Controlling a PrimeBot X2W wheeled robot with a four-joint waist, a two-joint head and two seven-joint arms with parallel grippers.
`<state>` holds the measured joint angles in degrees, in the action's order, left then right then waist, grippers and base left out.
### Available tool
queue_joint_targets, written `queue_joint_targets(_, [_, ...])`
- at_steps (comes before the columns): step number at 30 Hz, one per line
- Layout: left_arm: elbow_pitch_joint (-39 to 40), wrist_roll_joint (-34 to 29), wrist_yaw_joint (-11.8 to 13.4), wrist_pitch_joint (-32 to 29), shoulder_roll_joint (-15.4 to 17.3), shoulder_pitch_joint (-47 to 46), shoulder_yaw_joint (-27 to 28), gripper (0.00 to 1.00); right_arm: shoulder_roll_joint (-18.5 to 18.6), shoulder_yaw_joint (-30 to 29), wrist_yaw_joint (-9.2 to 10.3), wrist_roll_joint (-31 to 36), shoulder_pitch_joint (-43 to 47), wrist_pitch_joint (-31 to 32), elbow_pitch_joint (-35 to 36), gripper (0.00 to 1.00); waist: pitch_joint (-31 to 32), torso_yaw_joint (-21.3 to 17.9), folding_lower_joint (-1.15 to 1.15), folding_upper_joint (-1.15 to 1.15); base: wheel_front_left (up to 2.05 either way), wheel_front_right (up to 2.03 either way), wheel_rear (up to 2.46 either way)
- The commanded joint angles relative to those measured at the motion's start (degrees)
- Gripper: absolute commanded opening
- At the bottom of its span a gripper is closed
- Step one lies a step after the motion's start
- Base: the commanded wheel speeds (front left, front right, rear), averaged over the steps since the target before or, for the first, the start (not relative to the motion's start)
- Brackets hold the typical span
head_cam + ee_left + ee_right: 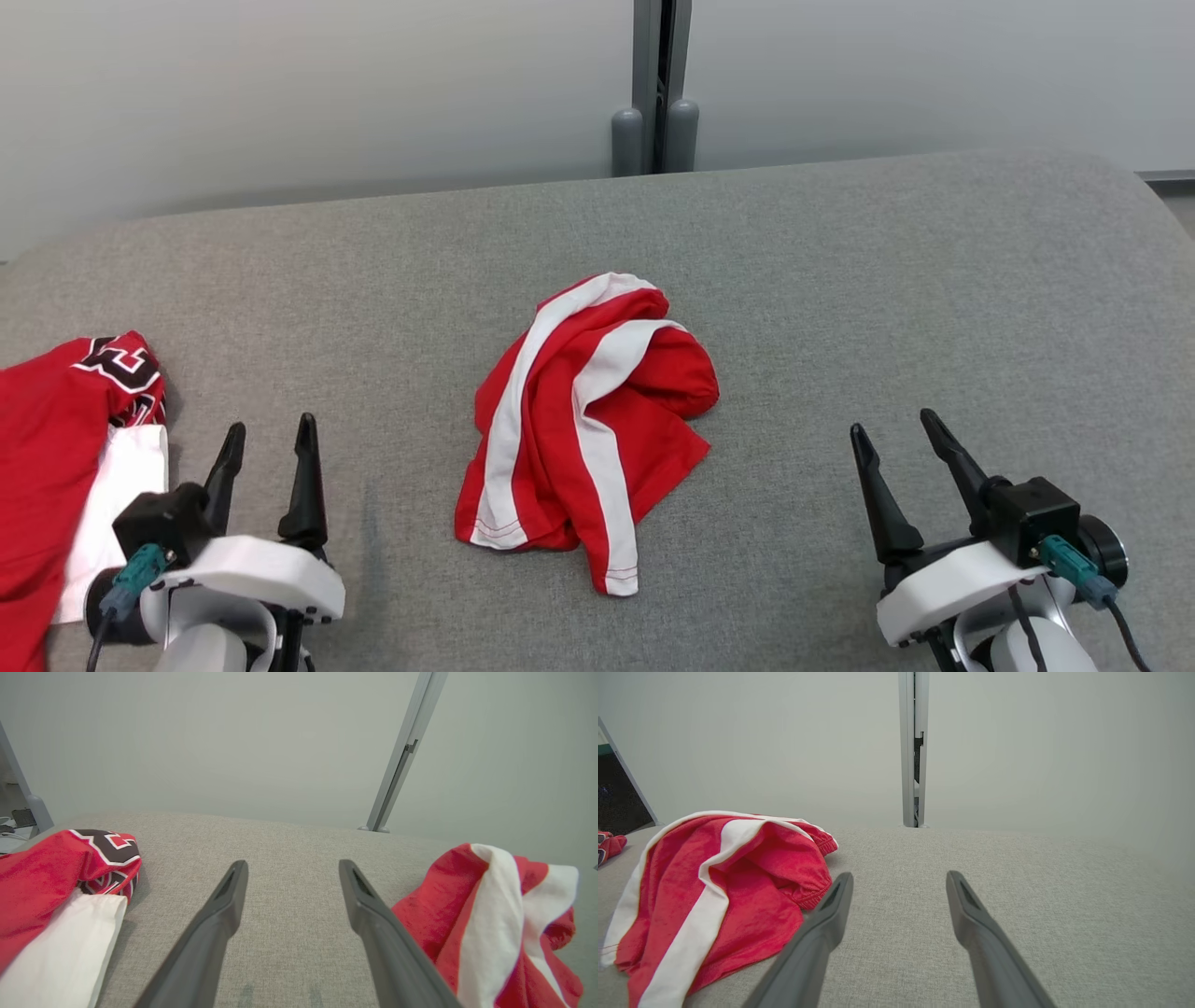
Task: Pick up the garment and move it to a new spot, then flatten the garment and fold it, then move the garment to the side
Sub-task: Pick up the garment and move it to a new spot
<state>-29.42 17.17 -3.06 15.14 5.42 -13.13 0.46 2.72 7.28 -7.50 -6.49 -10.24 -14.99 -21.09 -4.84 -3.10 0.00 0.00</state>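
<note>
Crumpled at frame centre, striped shorts [583, 429] are ringed by bare grey upholstery [887, 271]. Below, left gripper [271, 426] and right gripper [892, 423] are held open, empty.

Only marking: black, white-outlined block characters [121, 366] on the red jersey [47, 439] at the left. The fold cuts them off, so they can't be read. Nothing else legible.

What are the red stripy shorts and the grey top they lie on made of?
The red shorts look like soft, matte knit cloth: they crumple in limp folds. The grey surface seems covered in woven fabric; its flecked weave shows.
</note>
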Motion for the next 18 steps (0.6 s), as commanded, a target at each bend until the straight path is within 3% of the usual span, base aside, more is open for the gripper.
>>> queue_joint_targets(1, [1.1, -0.87, -0.31, 0.01, -0.02, 1.26, 1.02, 1.0, 0.36, -0.1, 0.01, 0.24, 0.73, -0.3, 0.0, 1.0, 1.02, 0.12, 0.0, 0.0, 0.0, 0.0, 0.0])
queue_joint_targets(6, [5.86, -5.3, -1.93, 0.01, -1.23, 7.11, 2.74, 1.0, 0.36, 0.23, 0.01, 0.04, 2.21, -0.3, -0.42, 1.0, 3.25, 0.36, 0.0, 0.0, 0.0, 0.0, 0.0])
queue_joint_targets(12, [9.04, -6.49, -2.54, 0.01, -2.22, 12.75, 4.71, 1.0, 0.36, 0.19, 0.01, -0.06, 3.83, -0.3, -0.33, 1.0, 4.91, 0.49, 0.0, 0.0, 0.0, 0.0, 0.0])
queue_joint_targets(18, [9.56, -6.01, -2.84, 0.01, -2.38, 15.33, 3.26, 1.0, 0.32, -0.8, 0.0, 0.18, 4.94, -0.3, -0.42, 1.0, 5.45, 1.36, 0.0, 0.0, 0.0, 0.0, 0.0])
